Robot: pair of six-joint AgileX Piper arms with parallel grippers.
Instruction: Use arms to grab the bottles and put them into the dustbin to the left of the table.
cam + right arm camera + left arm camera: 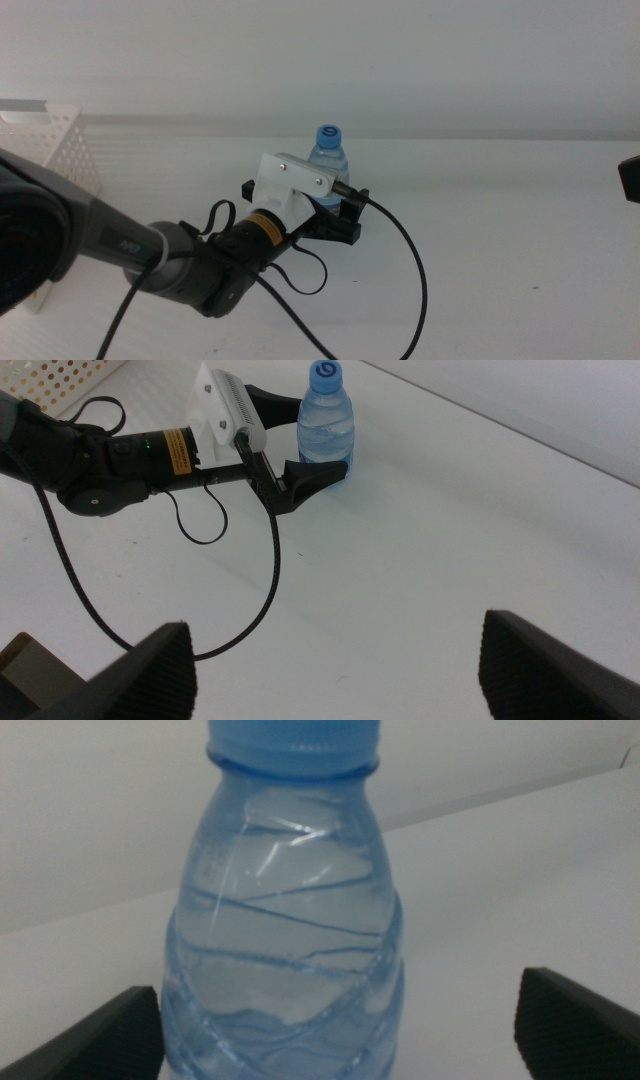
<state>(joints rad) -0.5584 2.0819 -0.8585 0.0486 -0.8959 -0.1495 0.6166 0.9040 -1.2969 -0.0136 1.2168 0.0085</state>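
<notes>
A small clear water bottle [329, 152] with a blue cap stands upright on the white table [500, 250], near the middle. My left gripper [318, 208] reaches in from the left; its jaws are open on either side of the bottle's lower body. In the left wrist view the bottle [290, 930] fills the gap between the two dark jaws of the left gripper [340, 1040], with space only on the right side. My right gripper [350, 670] is open and empty, off to the right [630, 178]. The dustbin [55, 140] stands at the far left. The juice bottle and the can are out of view.
The left arm's black cable [415, 280] loops over the table in front of the bottle. In the right wrist view the left gripper [318, 438], the bottle [326, 420] and a corner of the dustbin [70, 380] show. A white wall rises behind the table.
</notes>
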